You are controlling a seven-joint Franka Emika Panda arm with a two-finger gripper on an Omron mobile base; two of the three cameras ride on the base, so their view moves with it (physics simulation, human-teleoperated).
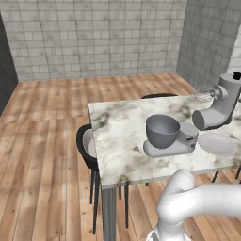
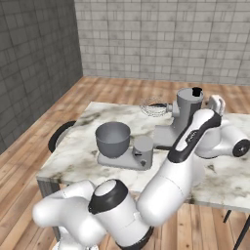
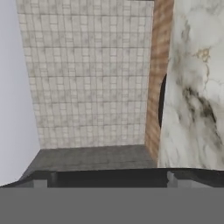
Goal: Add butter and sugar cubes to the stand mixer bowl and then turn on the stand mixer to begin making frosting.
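Marble table on wood floor; grey-tiled walls.

A marble-topped table fills the middle and right of the frame, standing on a wooden plank floor with a grey tiled wall across the top. Right of centre, the dark grey stand mixer bowl sits upright on the flat base of the stand mixer, whose bulky head is tilted back toward the upper right, its wire whisk pointing left and a small black knob on top. A round white plate lies just right of the base. A black chair is tucked against the table's left edge, another shows behind its far edge. The white robot arm curves across the lower right.
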